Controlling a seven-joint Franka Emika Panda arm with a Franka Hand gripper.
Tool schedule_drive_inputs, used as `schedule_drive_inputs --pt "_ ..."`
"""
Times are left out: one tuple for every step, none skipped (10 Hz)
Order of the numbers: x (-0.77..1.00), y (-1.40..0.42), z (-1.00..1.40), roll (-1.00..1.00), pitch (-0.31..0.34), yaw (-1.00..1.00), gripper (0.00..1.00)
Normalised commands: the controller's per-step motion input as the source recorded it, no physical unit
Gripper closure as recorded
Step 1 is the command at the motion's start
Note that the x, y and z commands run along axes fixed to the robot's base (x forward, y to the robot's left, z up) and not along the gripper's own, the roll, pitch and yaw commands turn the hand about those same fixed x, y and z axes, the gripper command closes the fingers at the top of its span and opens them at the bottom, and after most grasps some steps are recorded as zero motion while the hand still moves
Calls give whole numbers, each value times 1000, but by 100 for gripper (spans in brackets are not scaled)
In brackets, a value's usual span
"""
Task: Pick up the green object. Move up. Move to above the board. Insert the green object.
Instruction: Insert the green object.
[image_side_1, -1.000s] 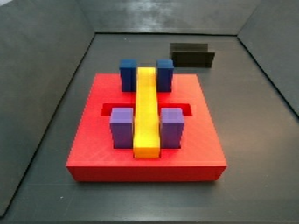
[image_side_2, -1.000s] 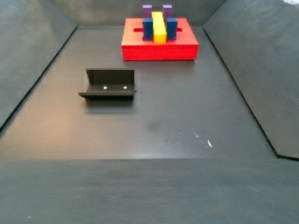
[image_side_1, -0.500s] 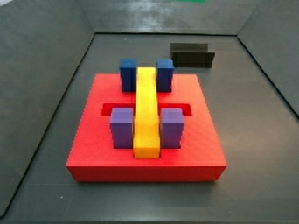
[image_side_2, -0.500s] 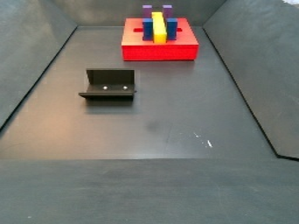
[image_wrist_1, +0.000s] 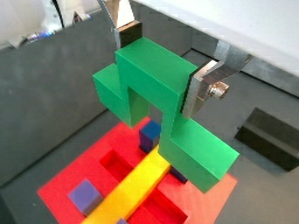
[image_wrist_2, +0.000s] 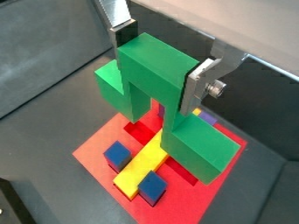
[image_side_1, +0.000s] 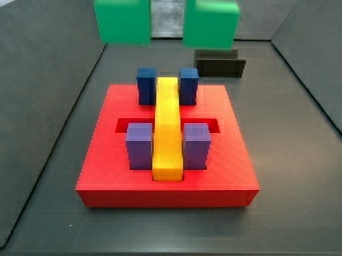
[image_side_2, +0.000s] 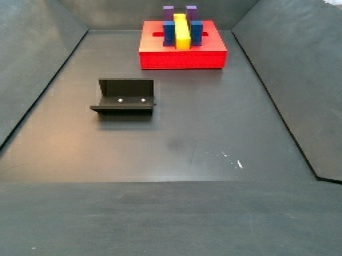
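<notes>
Gripper (image_wrist_1: 167, 66) first: you can see its silver fingers (image_wrist_1: 212, 77) clamped on the tall centre block of the green object (image_wrist_1: 158, 109) in both wrist views, with the piece (image_wrist_2: 163, 103) hanging in the air over the board (image_wrist_2: 111, 140). In a side view the green object (image_side_1: 166, 20) shows at the top edge of the frame, above the board's far end. Below it on the red board (image_side_1: 107, 165) you have the yellow bar (image_side_1: 167, 125), blue blocks (image_side_1: 147, 84) and purple blocks (image_side_1: 140, 146). Look to the fixture (image_side_2: 124, 98), standing well apart at centre left on the dark floor.
</notes>
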Motion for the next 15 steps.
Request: schedule_drive_inputs --pt "114 -369 -617 339 -33 37 100" --pt "146 -349 -683 283 -53 49 100" --pt "134 -154 -660 120 -66 0 100" --pt "97 0 -577 -37 -130 0 100" --pt "37 0 -523 -131 -159 0 100" --pt "0 0 -334 -124 -133 0 100" --pt "20 0 -169 -79 -71 0 100" --pt "0 0 -314 -146 -130 23 100" --pt "0 0 -294 -169 -133 46 100" --pt "0 0 -174 -94 -94 51 100" --pt "0 0 -157 -64 -66 26 100" --pt "0 -3 -43 0 0 0 100" --pt "0 -69 -31 30 0 51 100" --pt "0 -83 -137 11 -1 157 100" --pt "0 -94 -123 0 -6 169 100"
